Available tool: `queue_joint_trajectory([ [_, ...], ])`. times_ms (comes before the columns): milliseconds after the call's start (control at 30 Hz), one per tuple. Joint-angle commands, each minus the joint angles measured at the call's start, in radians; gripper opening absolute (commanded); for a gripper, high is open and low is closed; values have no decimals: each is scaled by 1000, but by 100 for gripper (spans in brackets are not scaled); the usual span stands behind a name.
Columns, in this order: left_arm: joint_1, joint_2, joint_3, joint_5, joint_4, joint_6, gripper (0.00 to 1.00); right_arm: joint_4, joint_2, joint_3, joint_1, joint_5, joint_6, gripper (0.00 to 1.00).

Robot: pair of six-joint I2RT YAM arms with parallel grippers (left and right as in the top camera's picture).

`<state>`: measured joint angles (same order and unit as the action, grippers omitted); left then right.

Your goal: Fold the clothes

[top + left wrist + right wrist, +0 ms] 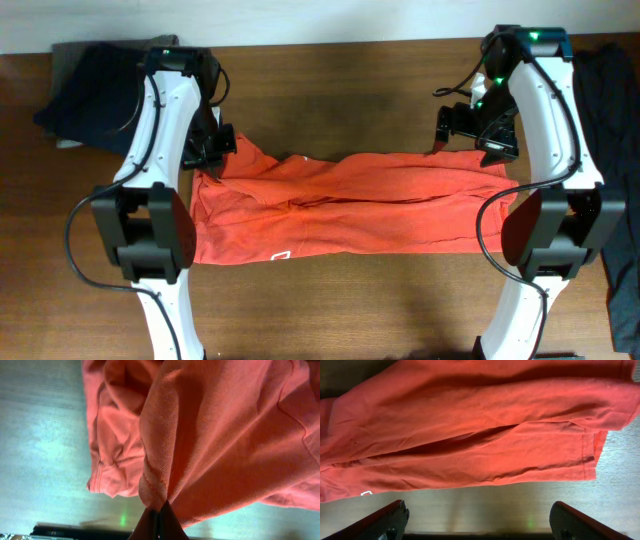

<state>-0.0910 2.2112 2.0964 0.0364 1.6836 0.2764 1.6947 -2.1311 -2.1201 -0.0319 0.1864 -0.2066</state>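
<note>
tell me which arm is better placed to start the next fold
Left, probably. The left fingers are shut on a pinch of the red-orange T-shirt near its far left corner, ready to pull across. The right fingers stand wide open, holding nothing.

From my feed, the red-orange T-shirt [360,205] is stretched sideways across the middle of the table [330,90], a long wrinkly band doubled over on itself lengthwise. A small white logo [281,256] peeks out along the edge nearest the table's front. Toward the table's left end the cloth is bunched and drawn up into a peak. The right end lies flatter, stitched hem [594,455] showing.
</note>
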Motion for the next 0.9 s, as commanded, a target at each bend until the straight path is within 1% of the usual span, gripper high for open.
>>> queue_joint_trajectory([
  [0,2,-115,-51,-66,5,31,1,5,20,-12,19,12,-3,95],
  [200,2,-154,-121,-88,5,30,1,5,30,-12,20,13,-4,95],
  [333,5,-154,-206,-142,5,32,1,5,34,-12,20,13,-3,95],
  [467,10,-154,-299,-193,4,68,0,5,36,-12,20,13,-3,95],
  [667,14,-154,-339,-218,5,72,2,5,36,-12,20,13,-3,95],
  [700,15,-154,-339,-217,5,71,8,5,36,-12,20,13,-3,96],
  [733,15,-154,-340,-217,5,70,26,5,36,-11,20,13,-3,96],
  [767,15,-154,-340,-217,5,66,56,5,36,-10,21,13,-3,96],
  [800,16,-154,-341,-217,5,64,65,5,36,-10,21,13,-3,97],
  [867,15,-154,-341,-217,5,60,66,5,36,-10,27,13,-3,98],
])
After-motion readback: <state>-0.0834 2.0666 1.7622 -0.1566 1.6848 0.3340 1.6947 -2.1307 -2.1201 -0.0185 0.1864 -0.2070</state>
